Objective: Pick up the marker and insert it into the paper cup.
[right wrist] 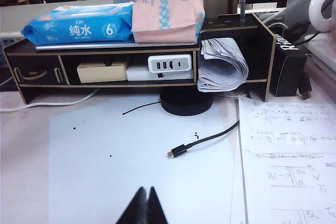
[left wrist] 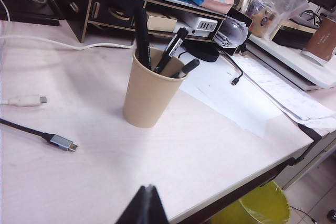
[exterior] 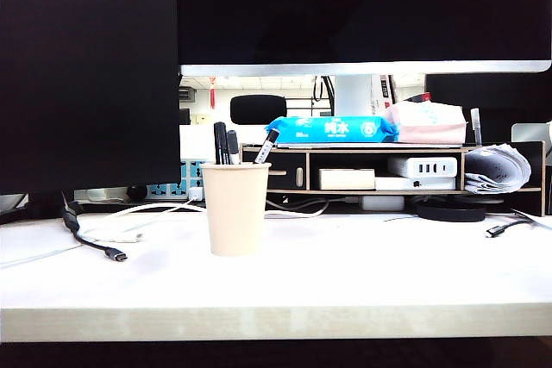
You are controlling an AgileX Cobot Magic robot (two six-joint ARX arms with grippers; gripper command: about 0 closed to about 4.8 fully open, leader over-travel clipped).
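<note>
Exterior view: cream-beige paper cup [exterior: 235,208] upright at frame centre on pale wooden table [exterior: 345,282], long all-black marker with white barcode label [exterior: 266,146] leaning out of its rim beside two other dark pens [exterior: 226,144]. Left gripper [left wrist: 149,188] and right gripper [right wrist: 146,191] at lower frame edges, both pinched closed, empty, apart from cup.

Cream cup, black pens, pale wood table.

We see a plain cream-beige paper cup [left wrist: 148,95] holding a black marker [left wrist: 170,52] with a white label. The table [left wrist: 105,156] is pale wood grain. Behind, a bright blue wipes pack [right wrist: 79,23] with white lettering sits beside a pink tissue pack [right wrist: 168,13] on a black organizer [right wrist: 37,72]. Both grippers, left [left wrist: 146,209] and right [right wrist: 144,208], are black.
</note>
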